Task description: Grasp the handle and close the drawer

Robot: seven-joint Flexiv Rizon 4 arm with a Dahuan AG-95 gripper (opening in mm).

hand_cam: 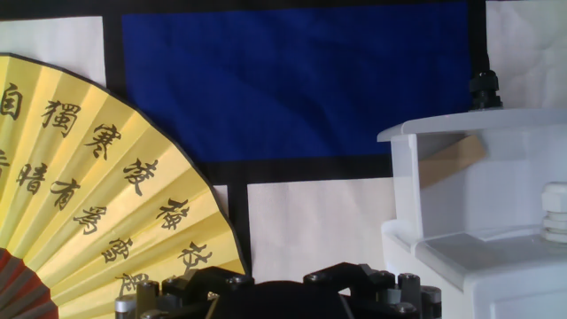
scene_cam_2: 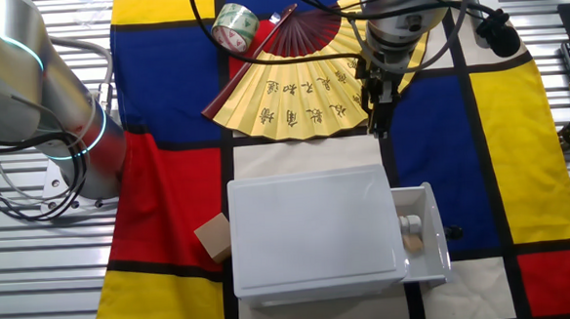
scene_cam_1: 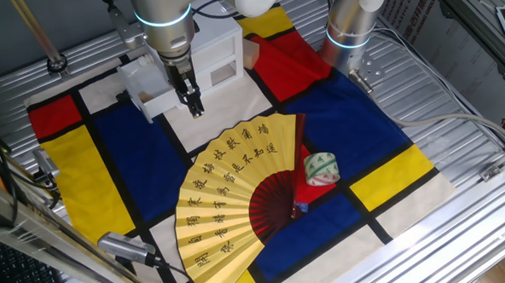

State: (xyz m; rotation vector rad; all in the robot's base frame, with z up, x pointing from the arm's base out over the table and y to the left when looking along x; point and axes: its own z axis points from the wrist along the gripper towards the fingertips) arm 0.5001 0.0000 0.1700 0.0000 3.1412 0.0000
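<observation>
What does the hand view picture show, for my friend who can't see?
A white drawer sticks out, open, on the right, above a blue, white and black cloth. A yellow fan with black writing fills the left, and the dark tool body peeks in at the bottom.

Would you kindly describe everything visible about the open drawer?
The drawer is a shallow white box, plastic by its look, pulled partly out of the small white cabinet over the patterned cloth. Small pale items lie inside. Its handle cannot be made out. The gripper hangs apart from it, beside the yellow fan.
</observation>
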